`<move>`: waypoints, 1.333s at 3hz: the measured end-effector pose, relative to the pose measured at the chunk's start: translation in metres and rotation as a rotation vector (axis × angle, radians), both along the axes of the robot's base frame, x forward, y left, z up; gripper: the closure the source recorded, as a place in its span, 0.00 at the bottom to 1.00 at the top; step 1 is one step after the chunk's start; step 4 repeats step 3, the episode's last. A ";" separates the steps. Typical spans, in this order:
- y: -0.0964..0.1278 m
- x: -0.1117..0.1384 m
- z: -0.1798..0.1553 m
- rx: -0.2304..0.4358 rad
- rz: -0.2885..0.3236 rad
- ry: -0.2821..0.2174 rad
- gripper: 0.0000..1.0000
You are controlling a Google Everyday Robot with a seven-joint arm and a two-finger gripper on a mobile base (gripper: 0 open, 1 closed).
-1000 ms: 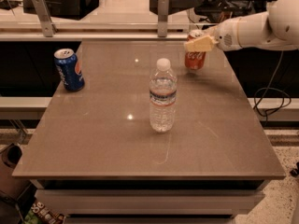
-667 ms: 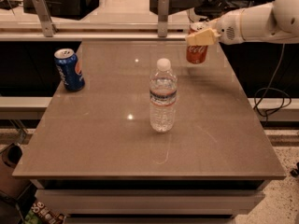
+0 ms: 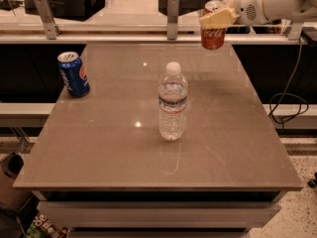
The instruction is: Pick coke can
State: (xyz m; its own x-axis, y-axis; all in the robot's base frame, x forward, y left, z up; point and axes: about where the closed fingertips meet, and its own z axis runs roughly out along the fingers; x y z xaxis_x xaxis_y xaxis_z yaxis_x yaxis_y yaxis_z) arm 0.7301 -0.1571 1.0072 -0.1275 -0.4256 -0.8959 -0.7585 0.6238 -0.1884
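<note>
The coke can (image 3: 213,37) sits upright between the fingers (image 3: 221,17) of the gripper (image 3: 214,19), its long axis vertical. Its silver top shows just above the fingers and its red body with white lettering hangs below them. The fingers are closed on the can's upper part, one cream pad lying across the near face; the other is hidden behind the can. The can looks clear of the table (image 3: 237,148), its base hanging above the far right corner, so the grasp seems made and the lift under way.

The arm reaches in from the picture's right, so a withdrawal would go up and back that way. A metal post (image 3: 172,14) on the rail stands near the fingers on the picture's left, apart from the can. The water bottle (image 3: 173,103) stands well below and left of the fingers at mid-table, and the blue can (image 3: 74,73) is farther left near the table's edge. Neither lies in the path.
</note>
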 end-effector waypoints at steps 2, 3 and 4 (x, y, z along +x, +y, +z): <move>0.005 -0.008 0.047 -0.054 -0.010 -0.065 1.00; 0.007 -0.014 0.065 -0.068 -0.005 -0.101 1.00; 0.007 -0.014 0.065 -0.068 -0.005 -0.101 1.00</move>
